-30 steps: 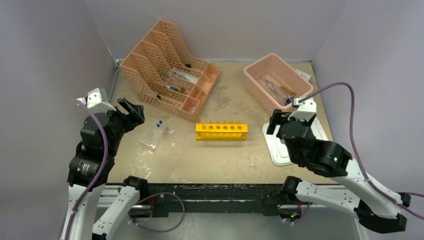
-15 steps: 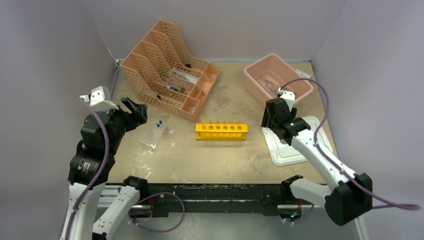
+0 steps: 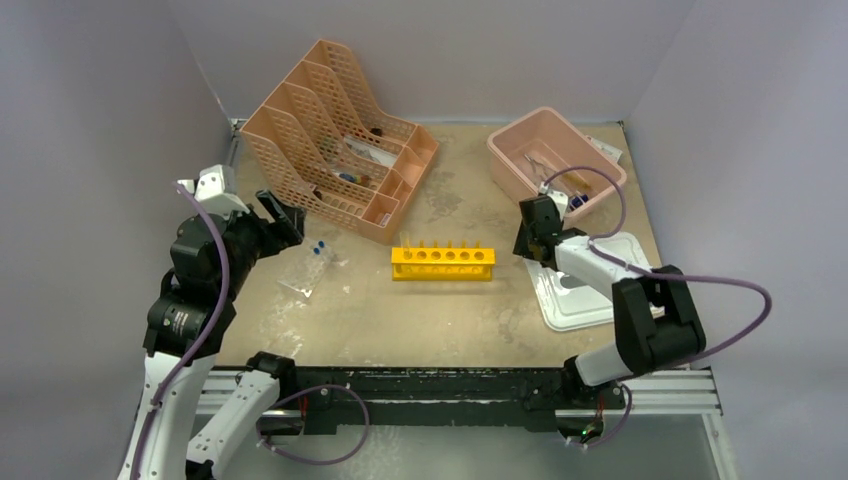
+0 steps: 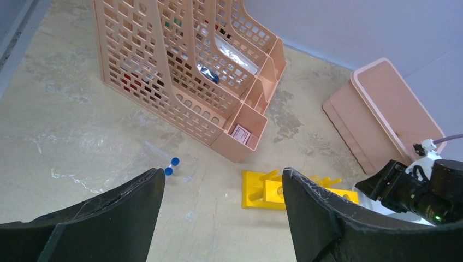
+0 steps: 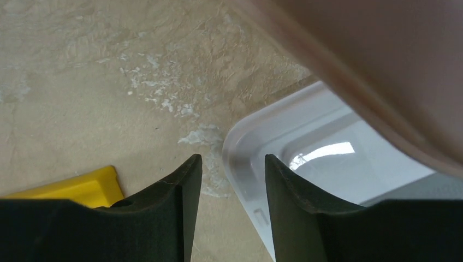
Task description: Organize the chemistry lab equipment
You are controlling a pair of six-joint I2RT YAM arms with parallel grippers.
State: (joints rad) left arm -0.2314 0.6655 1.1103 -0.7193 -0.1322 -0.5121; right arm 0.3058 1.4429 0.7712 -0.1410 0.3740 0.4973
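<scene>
The yellow rack [image 3: 442, 264] stands mid-frame on the table [image 3: 450, 325], with the blue-capped tubes [image 3: 312, 262] lying to its left. The left fingers [image 4: 109, 218] gape wide, empty. The right fingers [image 5: 164, 213] stand narrowly apart, empty, at the corner of the white lid [image 5: 284, 142].

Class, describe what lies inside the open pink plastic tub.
Inside the pink plastic tub lie thin pale pieces, too small to identify, and a small blue piece near its front corner. A purple cable crosses above, hiding part of the floor.
</scene>
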